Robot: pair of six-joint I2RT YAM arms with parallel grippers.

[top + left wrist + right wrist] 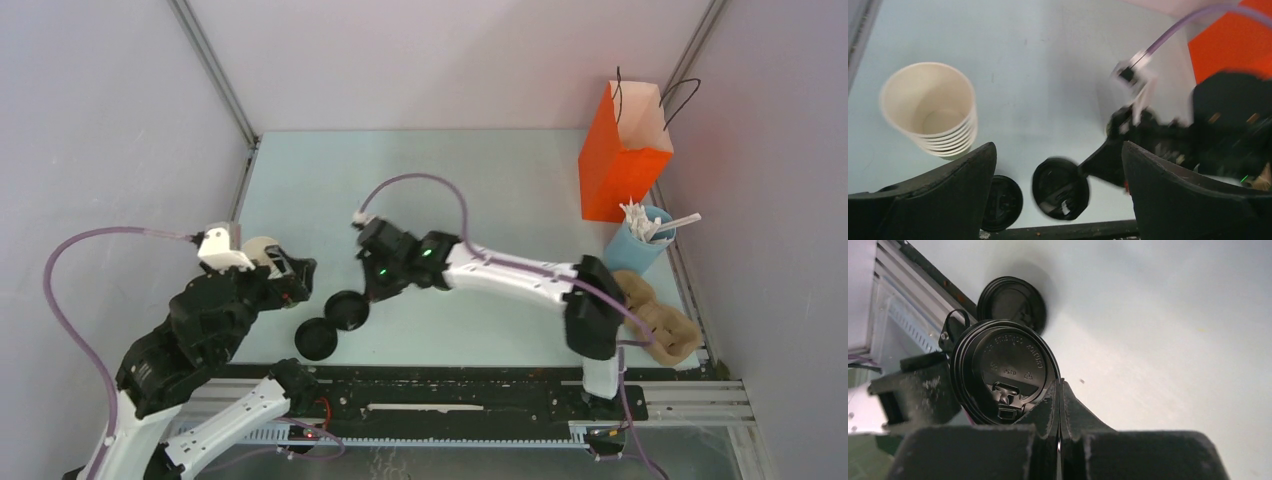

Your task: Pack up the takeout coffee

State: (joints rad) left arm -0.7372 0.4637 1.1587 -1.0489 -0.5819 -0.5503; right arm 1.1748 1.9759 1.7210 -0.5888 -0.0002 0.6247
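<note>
The right hand (1058, 392) is clenched on the rim of a round black plastic lid (1003, 372). The nested stack of white-inside paper cups (930, 107) stands to its left, beside the released, empty left hand (1058, 149). No capped cup shows on the desk (1048, 60).

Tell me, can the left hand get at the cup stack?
Probably yes. The left hand is open, and the cup stack stands close, just off to one side, with bare table between; a small turn should do. The right hand, shut on a lid, is at the other side.
</note>
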